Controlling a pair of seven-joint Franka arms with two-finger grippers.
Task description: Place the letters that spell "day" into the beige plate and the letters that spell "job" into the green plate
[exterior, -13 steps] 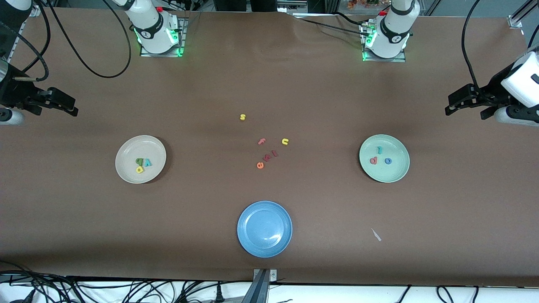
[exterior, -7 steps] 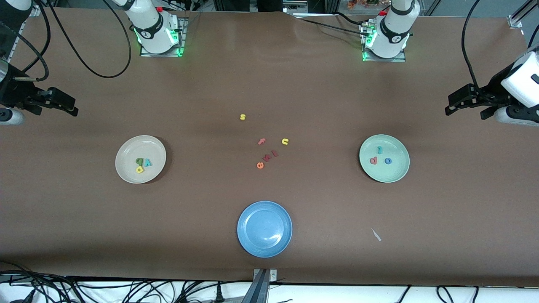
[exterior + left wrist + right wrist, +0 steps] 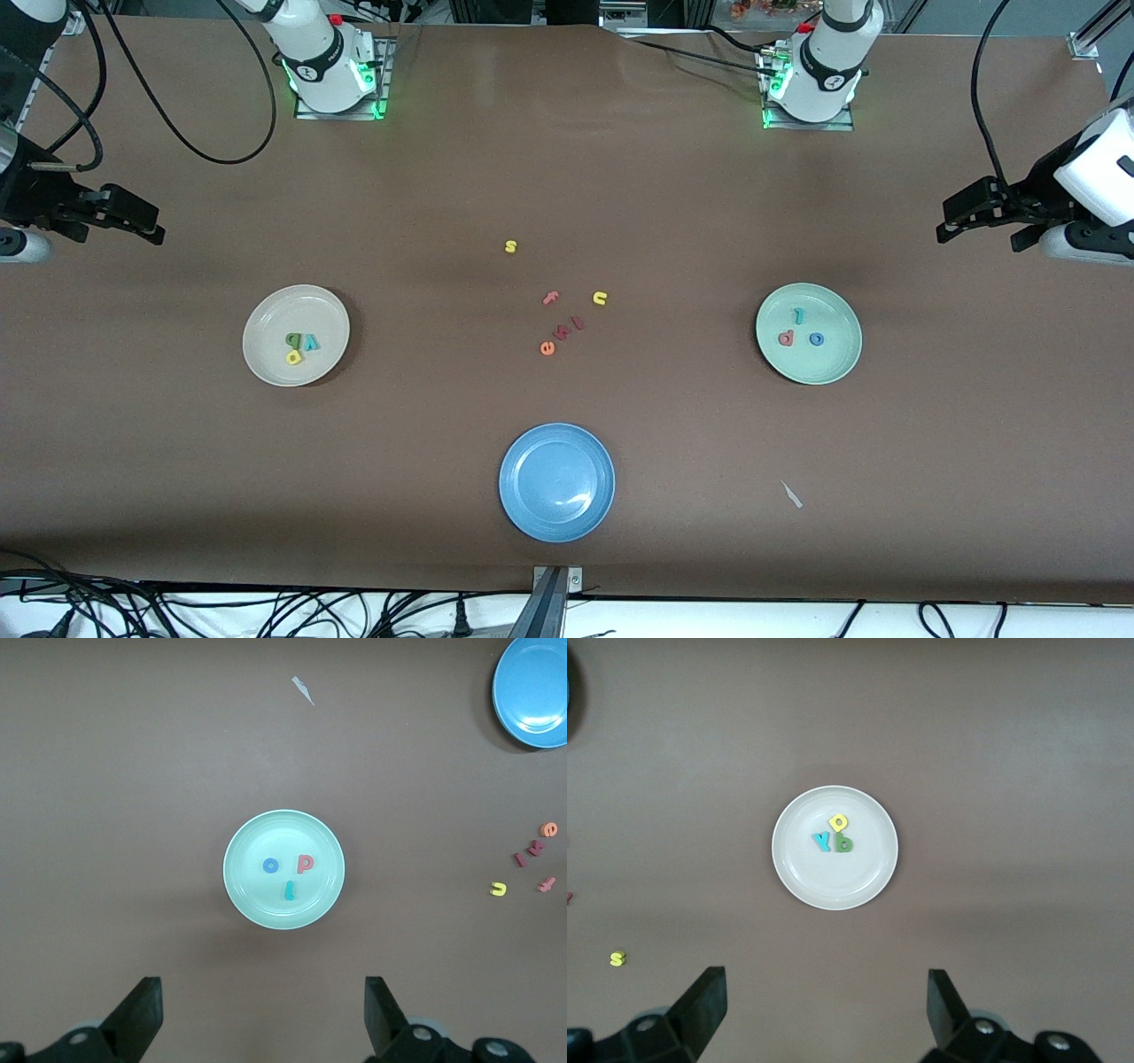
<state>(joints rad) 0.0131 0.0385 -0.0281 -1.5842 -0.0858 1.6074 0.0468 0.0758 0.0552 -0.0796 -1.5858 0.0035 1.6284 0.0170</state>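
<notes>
Beige plate point(image 3: 266, 365): toward the right arm's end of the table; holds the dark green "b" point(image 3: 293, 338), yellow "a" point(image 3: 294, 357) and teal "y" point(image 3: 311, 342), clustered and touching.
Green plate point(image 3: 833, 368): toward the left arm's end; holds the teal "j" point(image 3: 798, 315), pinkish-red "d" point(image 3: 786, 338) and blue "o" point(image 3: 816, 338), set slightly apart.
Loose letters: mid-table between the two plates lie a yellow "s" point(image 3: 510, 246), pink "f" point(image 3: 550, 298), yellow "u" point(image 3: 600, 299), orange "e" point(image 3: 547, 348) and two dark red pieces point(image 3: 568, 328) between "e" and "u".
Blue plate point(image 3: 556, 481): nearer the front camera than the loose letters; nothing lies in it.
White scrap point(image 3: 791, 494): on the table, nearer the front camera than the green plate.
Left gripper point(image 3: 961, 215): up in the air by the left arm's end of the table; fingers spread wide, holding nothing.
Right gripper point(image 3: 133, 221): up in the air by the right arm's end; fingers spread wide, holding nothing.
</notes>
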